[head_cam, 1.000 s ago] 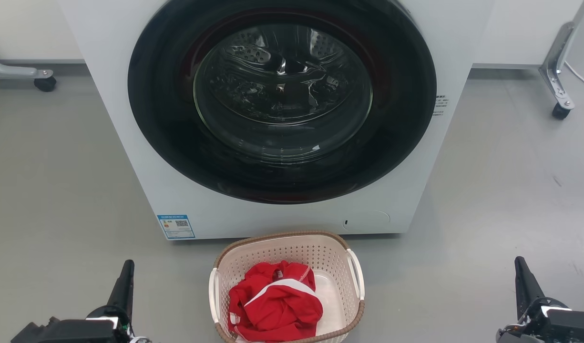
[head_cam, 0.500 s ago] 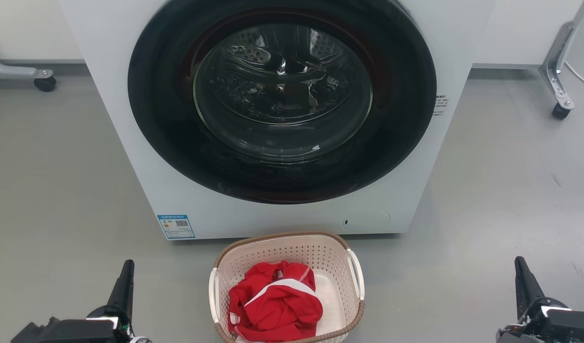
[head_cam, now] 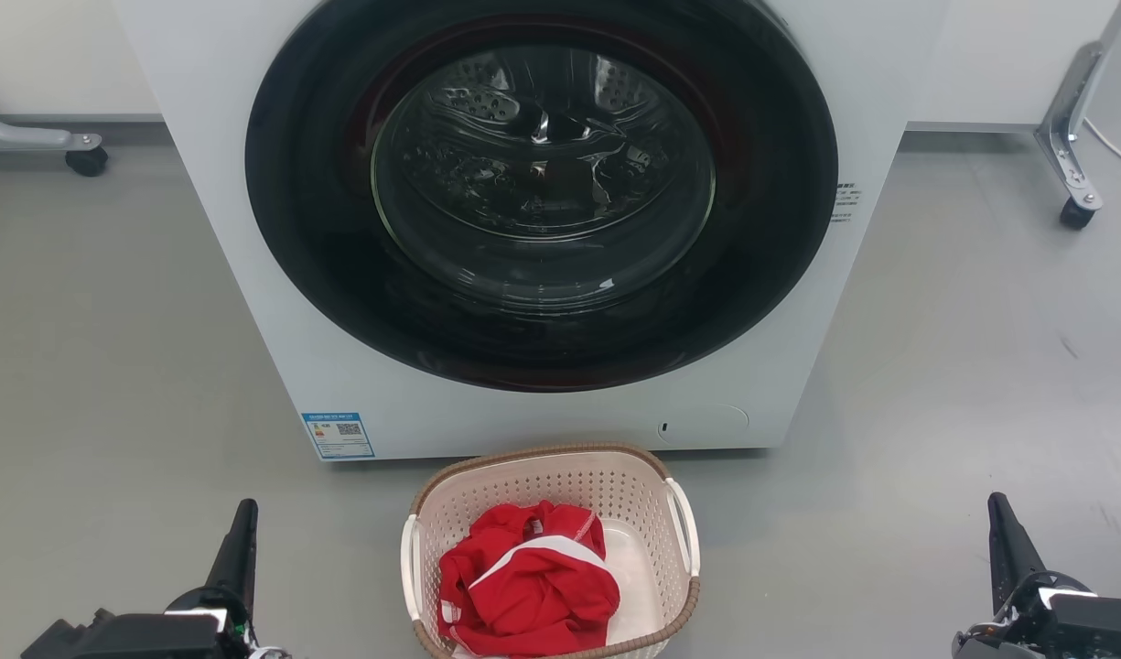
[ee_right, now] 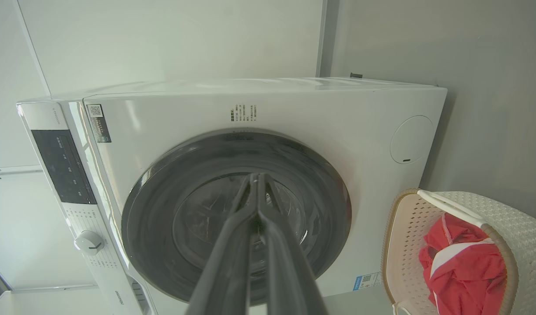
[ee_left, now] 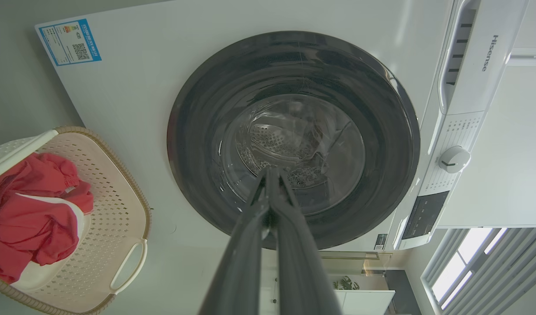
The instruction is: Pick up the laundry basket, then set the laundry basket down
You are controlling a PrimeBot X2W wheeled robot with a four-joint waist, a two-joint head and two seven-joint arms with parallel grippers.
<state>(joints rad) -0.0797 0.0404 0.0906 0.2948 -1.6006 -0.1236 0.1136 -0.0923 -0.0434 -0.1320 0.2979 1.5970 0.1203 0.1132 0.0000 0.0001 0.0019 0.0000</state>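
The laundry basket [head_cam: 615, 490], cream-white and perforated with a brown rim and white side handles, sits on the grey floor just in front of the washer, a red-and-white garment [head_cam: 523, 581] bunched inside it. It also appears at the left of the left wrist view [ee_left: 114, 210] and at the lower right of the right wrist view [ee_right: 408, 245]. My left gripper [head_cam: 244, 513] is low at the left of the basket, well apart from it, fingers shut together and empty [ee_left: 270, 173]. My right gripper [head_cam: 997, 508] is far off to the basket's right, also shut and empty [ee_right: 257, 177].
A white front-loading washer [head_cam: 359, 403] with a closed dark round door [head_cam: 542, 192] stands directly behind the basket. Castered metal frame legs stand at the back left [head_cam: 86, 160] and back right [head_cam: 1072, 206]. Grey floor stretches on both sides of the basket.
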